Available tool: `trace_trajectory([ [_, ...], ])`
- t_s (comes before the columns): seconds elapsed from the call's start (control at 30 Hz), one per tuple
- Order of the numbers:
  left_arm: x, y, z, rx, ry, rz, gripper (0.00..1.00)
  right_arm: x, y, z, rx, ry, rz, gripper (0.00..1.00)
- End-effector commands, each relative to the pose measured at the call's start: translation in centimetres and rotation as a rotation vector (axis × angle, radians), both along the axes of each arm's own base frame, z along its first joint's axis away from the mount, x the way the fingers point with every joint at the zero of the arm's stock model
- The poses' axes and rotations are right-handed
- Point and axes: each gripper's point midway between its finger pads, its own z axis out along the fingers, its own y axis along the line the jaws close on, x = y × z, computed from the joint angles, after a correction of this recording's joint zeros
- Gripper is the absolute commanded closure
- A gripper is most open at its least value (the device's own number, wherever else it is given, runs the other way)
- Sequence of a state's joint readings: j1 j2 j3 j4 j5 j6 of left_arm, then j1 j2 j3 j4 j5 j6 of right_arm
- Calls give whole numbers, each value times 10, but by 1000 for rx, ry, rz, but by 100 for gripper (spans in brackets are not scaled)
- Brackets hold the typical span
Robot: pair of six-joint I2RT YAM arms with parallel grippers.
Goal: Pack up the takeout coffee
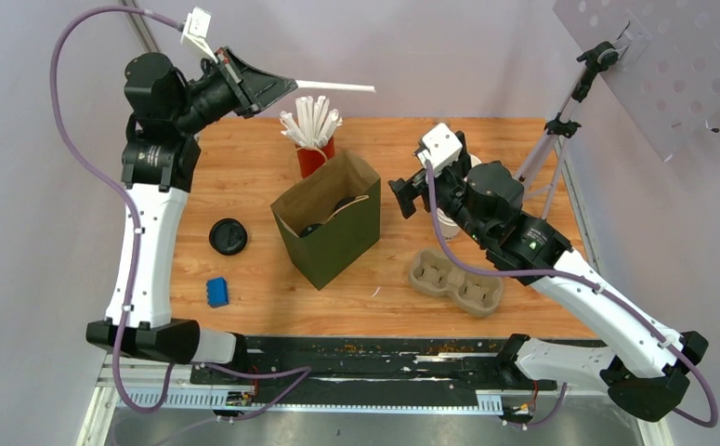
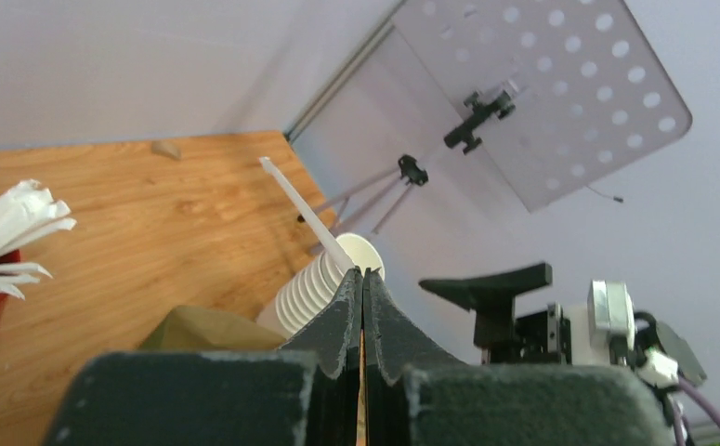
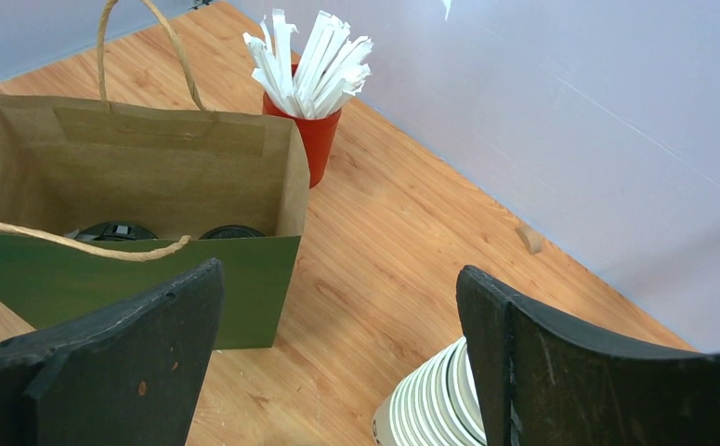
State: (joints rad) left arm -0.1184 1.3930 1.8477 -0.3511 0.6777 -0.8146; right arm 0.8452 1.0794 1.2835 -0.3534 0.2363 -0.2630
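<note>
Two takeout coffee cups stand inside the open green-and-brown paper bag (image 1: 330,243); only their black lids (image 1: 346,204) show. The lids (image 3: 112,230) also show low inside the bag (image 3: 151,279) in the right wrist view. My left gripper (image 1: 293,85) is raised over the table's back edge, shut on a white wrapped straw (image 1: 337,87) that sticks out to the right. The straw (image 2: 302,206) rises from the closed fingertips (image 2: 351,283) in the left wrist view. My right gripper (image 1: 407,198) is open and empty, just right of the bag, facing it.
A red cup of wrapped straws (image 1: 311,139) stands behind the bag. A stack of lidless white cups (image 3: 435,404) stands under my right gripper. A cardboard cup carrier (image 1: 455,282) lies front right. A loose black lid (image 1: 229,236) and a blue block (image 1: 216,292) lie left. A tripod (image 1: 560,130) stands back right.
</note>
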Motion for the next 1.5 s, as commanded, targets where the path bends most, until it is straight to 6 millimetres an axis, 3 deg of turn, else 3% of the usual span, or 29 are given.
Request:
trace_trajectory([
  [0.0, -66, -6, -1, 70, -6, -129, 100, 4, -5, 18, 75, -40, -42, 6],
  [0.13, -93, 0, -29, 160, 47, -140, 100, 4, -14, 24, 112, -68, -80, 6],
  [0.27, -115, 3, -44, 189, 68, -149, 100, 7, -23, 23, 130, -63, -136, 6],
  [0.43, -121, 11, -62, 224, 111, -103, 100, 4, -18, 18, 137, -43, -106, 6],
  [0.67, -112, 19, -81, 257, 118, -36, 100, -2, -22, 16, 160, -24, -102, 6],
  [0.77, -102, 16, -80, 231, 102, -34, 99, -6, -23, 16, 174, -18, -90, 7],
  [1.03, -74, 10, -106, 149, 152, -20, 93, -9, -27, 10, 191, -17, -100, 7],
  [1.2, -75, 12, -140, 162, 232, -16, 72, -7, -39, -7, 145, 8, -157, 5],
  [1.37, -85, 29, -148, 274, 260, 59, 44, -12, -52, -20, 128, 83, -214, 0],
  [1.4, -87, 30, -145, 283, 250, 64, 20, -14, -52, -22, 122, 97, -205, 0],
  [1.43, -89, 33, -143, 290, 246, 83, 3, -17, -51, -23, 114, 107, -191, 0],
  [1.47, -91, 38, -143, 299, 247, 110, 1, -20, -51, -24, 107, 116, -179, 0],
])
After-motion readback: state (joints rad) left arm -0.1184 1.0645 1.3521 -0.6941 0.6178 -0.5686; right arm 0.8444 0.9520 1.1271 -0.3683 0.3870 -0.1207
